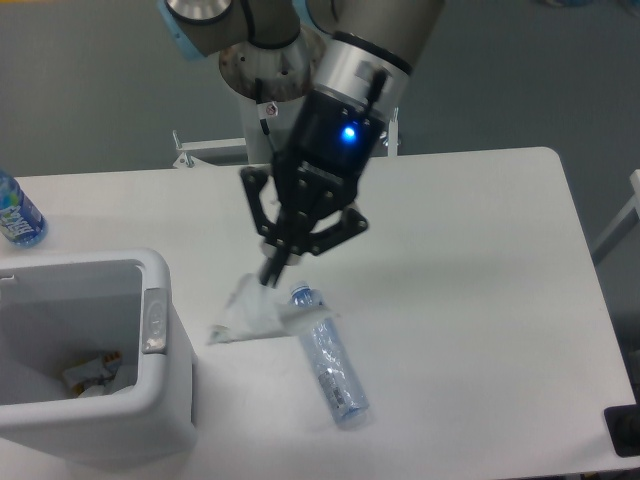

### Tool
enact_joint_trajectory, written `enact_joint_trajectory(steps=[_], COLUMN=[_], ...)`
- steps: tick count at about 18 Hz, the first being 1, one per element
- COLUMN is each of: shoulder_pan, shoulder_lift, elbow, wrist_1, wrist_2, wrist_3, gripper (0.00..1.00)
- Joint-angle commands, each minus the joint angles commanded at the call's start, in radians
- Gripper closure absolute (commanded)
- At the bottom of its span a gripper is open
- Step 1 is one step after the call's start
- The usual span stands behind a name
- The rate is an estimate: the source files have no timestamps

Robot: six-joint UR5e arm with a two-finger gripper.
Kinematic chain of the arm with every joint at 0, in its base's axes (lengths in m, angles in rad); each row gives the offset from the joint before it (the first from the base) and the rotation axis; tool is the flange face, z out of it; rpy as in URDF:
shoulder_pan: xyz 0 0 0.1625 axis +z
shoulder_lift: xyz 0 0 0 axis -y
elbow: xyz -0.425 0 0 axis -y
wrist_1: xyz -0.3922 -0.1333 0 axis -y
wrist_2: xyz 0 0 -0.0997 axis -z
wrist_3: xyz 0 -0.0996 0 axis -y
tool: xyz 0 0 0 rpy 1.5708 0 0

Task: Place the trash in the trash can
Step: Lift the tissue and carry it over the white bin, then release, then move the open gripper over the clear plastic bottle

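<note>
One gripper, one wrapper held up, one crushed bottle and one trash can on the table.

Nearest, the white trash can (160, 420) stands at the table's (480, 300) front left corner, with some scraps at its bottom. Just right of it one crushed clear bottle (328, 358) lies flat on the table. Above its capped end one crumpled white wrapper (255, 312) hangs clear of the table, pinched at its top by the gripper (272, 272), fingers closed tight on it. Farther back, one small blue-labelled bottle (15, 212) stands at the left edge.
</note>
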Motion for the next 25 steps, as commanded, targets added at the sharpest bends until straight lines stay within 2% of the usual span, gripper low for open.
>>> enact_joint_trajectory(steps=[2,7,11,13,14,15,16,17,18,21,25], shoulder_pan=[-0.023,-0.100,-0.150,-0.177,-0.178,-0.178,-0.178,-0.177,-0.177,-0.152,-0.074], shoulder_lift=[0.015,0.008,-0.032,-0.054,-0.057,-0.061,-0.064,-0.070,-0.071,-0.064,-0.058], elbow=[-0.003,-0.003,0.003,0.005,0.005,0.005,0.006,0.006,0.005,0.005,0.005], wrist_1=[0.000,0.002,0.003,0.005,0.008,0.017,0.029,0.047,0.058,0.058,0.055], wrist_2=[0.000,0.002,0.003,0.008,0.009,0.009,0.009,0.012,0.017,0.025,0.044], wrist_3=[-0.006,-0.052,-0.055,-0.049,-0.051,-0.049,-0.046,-0.041,-0.035,-0.041,-0.046], gripper=[1.00,1.00,0.99,0.92,0.88,0.75,0.48,0.16,0.00,0.00,0.00])
